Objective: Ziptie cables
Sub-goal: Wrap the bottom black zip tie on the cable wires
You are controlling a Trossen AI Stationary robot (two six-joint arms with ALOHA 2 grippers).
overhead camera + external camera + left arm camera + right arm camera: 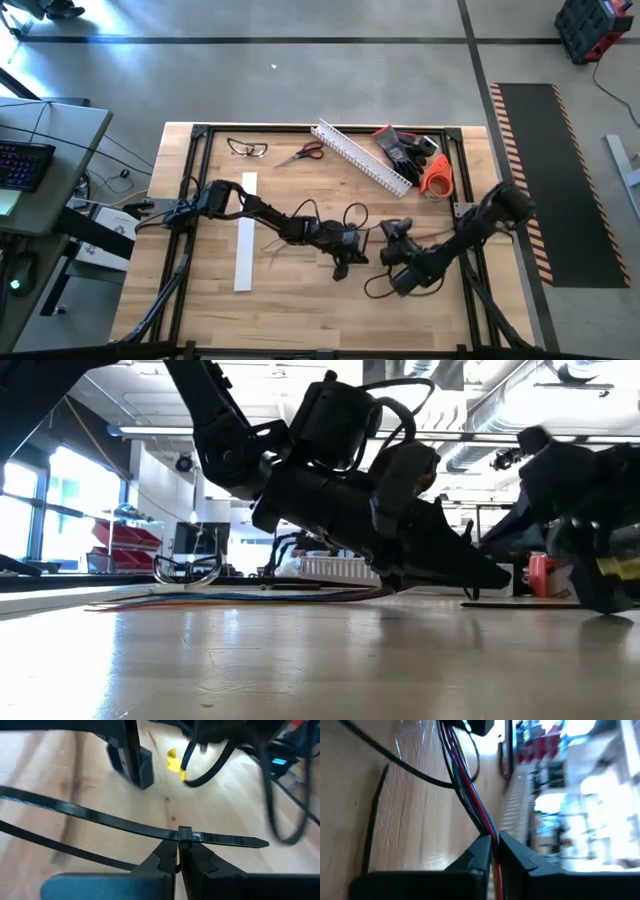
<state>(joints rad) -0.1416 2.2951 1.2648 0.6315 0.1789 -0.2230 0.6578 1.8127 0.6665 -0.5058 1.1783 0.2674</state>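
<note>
on the far left of the light wooden slatted table [300, 300], the left arm reaches in from the table's left edge across a flat white plastic strip [243, 245] that lies lengthwise on the boards. behind it, near the back edge, lie a pair of clear safety glasses [247, 148] and a pair of red-handled scissors [301, 154].

toward the middle, the left gripper [178, 856] sits low over the table, its dark fingers pressed together on a thin, stiff black ziptie [125, 825], pinching it right at the small square head. the strip runs out to both sides of the fingers, with a short pointed tail past the head. the other side of the same ziptie's loop runs up to the fingers above the wood.

the bundle of thin limp cables [465, 785], red, blue, dark and pale, trails across the table centre between the two arms; from table level it lies flat on the surface [230, 597].

further right, the right gripper [495, 847] is closed on these cables, which pass between its two dark fingertips. another thin black ziptie [374, 820] lies straight on the wood beside it.

at the back right rest a long white slotted plastic channel [360, 155], a pair of dark gloves [405, 150] and an orange roll of tape [437, 175].
</note>
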